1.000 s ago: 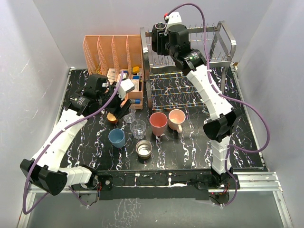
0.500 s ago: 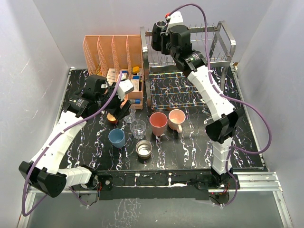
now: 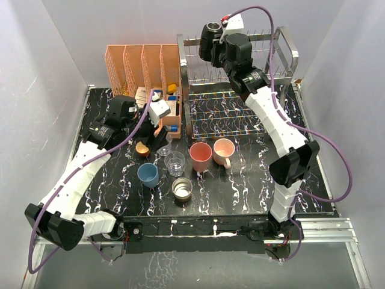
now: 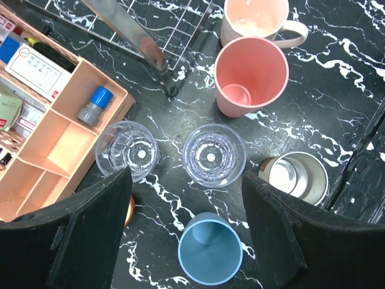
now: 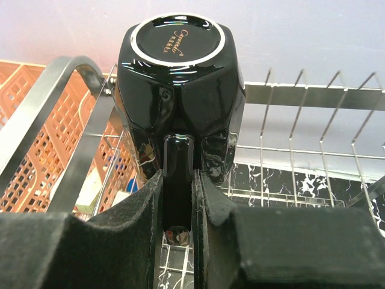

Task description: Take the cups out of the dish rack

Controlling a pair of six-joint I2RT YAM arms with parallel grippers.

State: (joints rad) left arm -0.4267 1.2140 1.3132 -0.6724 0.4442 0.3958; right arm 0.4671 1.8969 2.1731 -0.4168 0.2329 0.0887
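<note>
My right gripper is shut on the handle of the black mug and holds it bottom-up above the top tier of the silver dish rack. My left gripper is open and empty above the cups on the table. These are the blue tumbler, two clear glasses, steel cup, pink tumbler and peach mug. The small orange-red cup is mostly hidden under my left finger.
A peach-orange organizer with dividers stands at the back left. An orange tray with small boxes and bottles lies beside the rack's left foot, close to the left glass.
My right gripper has lifted the black mug up and to the right over the rack's top tier. My left gripper has shifted slightly and stays open.
</note>
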